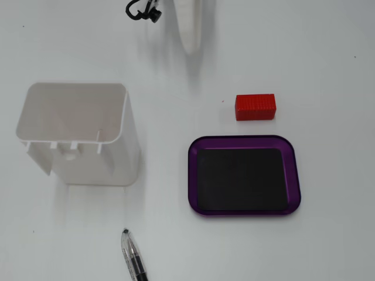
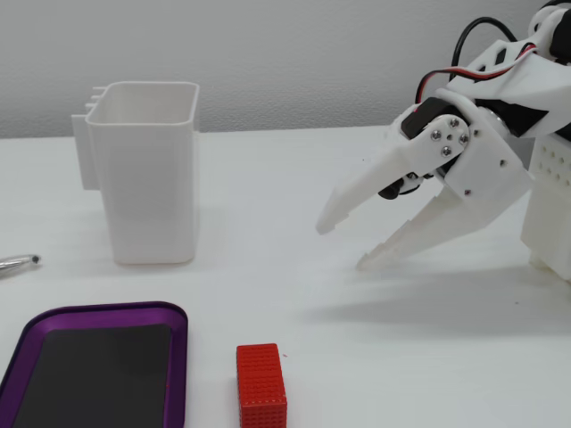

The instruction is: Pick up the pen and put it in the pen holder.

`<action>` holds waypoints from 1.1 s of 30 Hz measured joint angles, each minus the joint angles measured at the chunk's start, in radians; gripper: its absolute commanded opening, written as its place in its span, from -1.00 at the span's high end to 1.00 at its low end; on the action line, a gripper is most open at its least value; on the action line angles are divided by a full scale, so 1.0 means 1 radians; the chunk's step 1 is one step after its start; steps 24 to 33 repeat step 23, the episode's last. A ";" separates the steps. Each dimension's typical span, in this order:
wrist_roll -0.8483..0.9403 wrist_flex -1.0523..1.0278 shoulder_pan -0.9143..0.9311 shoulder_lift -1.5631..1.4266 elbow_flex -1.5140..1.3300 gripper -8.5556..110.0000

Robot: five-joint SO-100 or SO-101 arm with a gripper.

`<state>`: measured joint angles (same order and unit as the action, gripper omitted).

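Currently the fingers [image 2: 342, 242] are spread wide and empty above the surface [image 2: 357, 178]. Pen [image 1: 133, 260] lies well beyond them, past the holder [image 2: 147, 169]; extend, align across barrel, then close.

From above, the pen holder [image 1: 79, 132] stands toward the surface's [image 1: 328, 70] left side, the pen [image 1: 133, 260] at the near edge below it. Right of both lies the tray [image 1: 244, 175], the block [image 1: 255, 107] just behind it.

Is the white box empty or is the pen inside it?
Empty. The white box shows only bare insides, and the pen lies on the table.
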<state>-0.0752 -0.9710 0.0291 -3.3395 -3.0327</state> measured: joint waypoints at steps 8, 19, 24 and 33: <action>0.000 -0.074 -0.002 -0.009 -0.061 0.79; 0.000 -0.176 -0.002 -0.009 -0.061 0.87; 0.000 -0.184 -0.002 -0.009 -0.061 0.87; 0.000 -0.184 -0.002 -0.009 -0.061 0.87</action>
